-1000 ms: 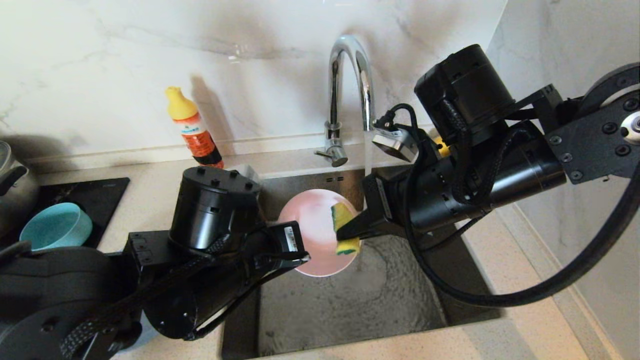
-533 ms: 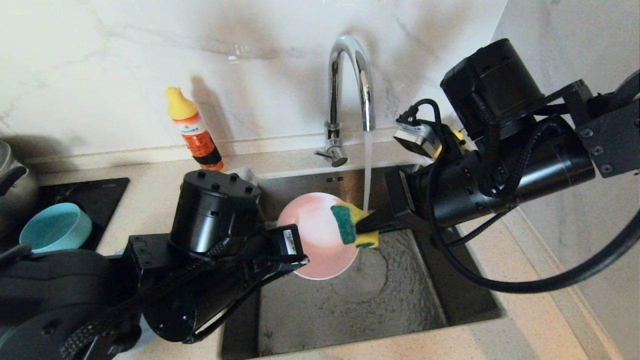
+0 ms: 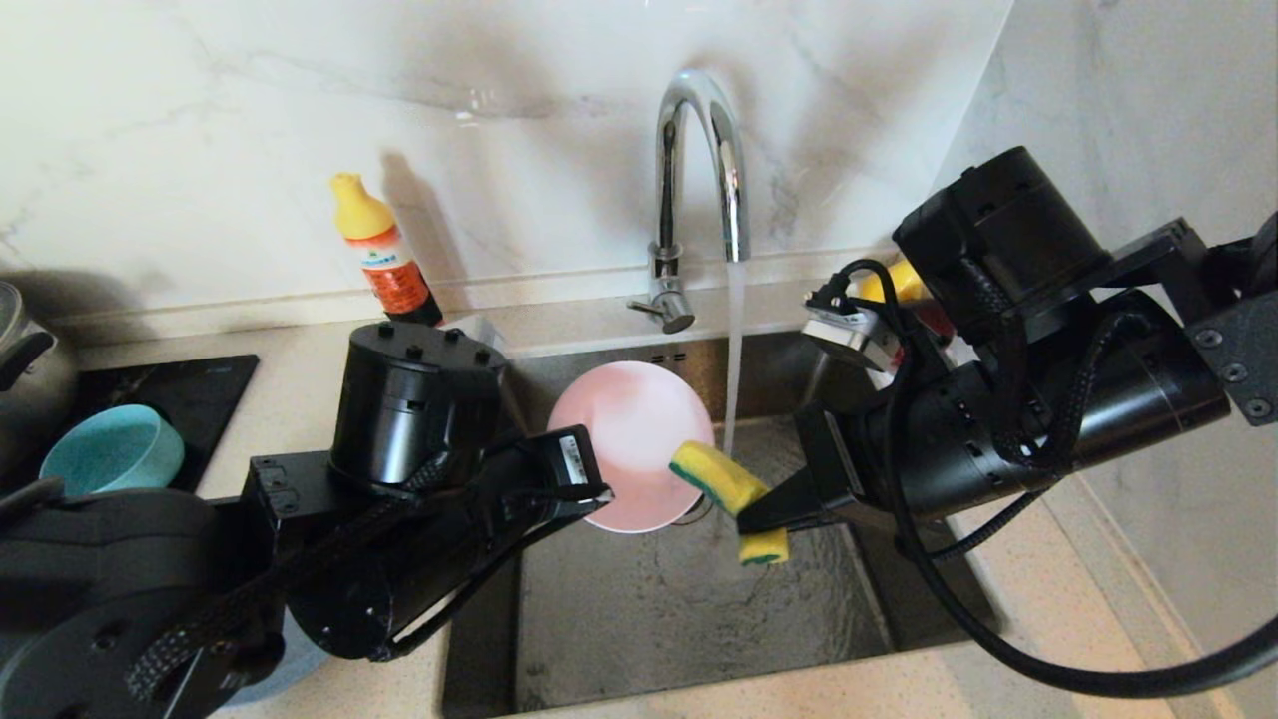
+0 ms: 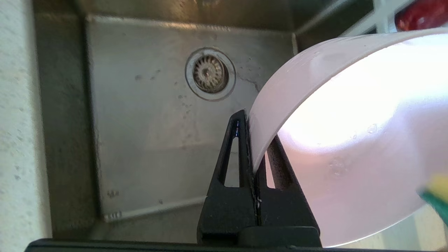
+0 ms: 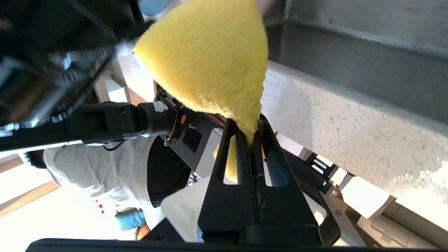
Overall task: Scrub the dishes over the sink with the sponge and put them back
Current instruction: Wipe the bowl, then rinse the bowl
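Both grippers we find clamped over the sink [image 3: 689,599]: left gripper [image 4: 252,154] pinching the pink bowl's [image 3: 629,444] rim, right gripper [image 5: 252,140] squeezing the sponge [image 3: 734,489].

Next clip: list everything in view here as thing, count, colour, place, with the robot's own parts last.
Pink bowl: 1, pale pink, tilted over the sink, rim pinched by the left gripper.
Sponge: 1, yellow with green face, over the sink, at the bowl's right edge.
Sink: 1, steel, centre; wet.
Tap: 1, chrome, behind the sink, running.
Teal bowl: 1, teal, far left on a black surface.
Bottle: 1, orange with yellow cap, by the wall.
Pot: 1, steel, left edge.
Left gripper: 1, black, shut on the bowl.
Right gripper: 1, black, shut on the sponge.
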